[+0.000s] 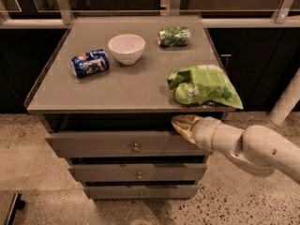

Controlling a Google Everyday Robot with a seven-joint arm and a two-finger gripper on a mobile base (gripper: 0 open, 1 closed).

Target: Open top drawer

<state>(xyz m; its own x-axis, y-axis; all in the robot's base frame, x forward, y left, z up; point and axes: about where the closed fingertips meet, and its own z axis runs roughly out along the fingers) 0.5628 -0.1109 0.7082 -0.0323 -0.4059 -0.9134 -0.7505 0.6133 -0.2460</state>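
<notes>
Claw at top drawer, upper right

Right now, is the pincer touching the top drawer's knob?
Apart. The camera view shows the pincer by the upper edge of the top drawer, off to the right of the knob, with a stretch of bare grey drawer front between them.
</notes>
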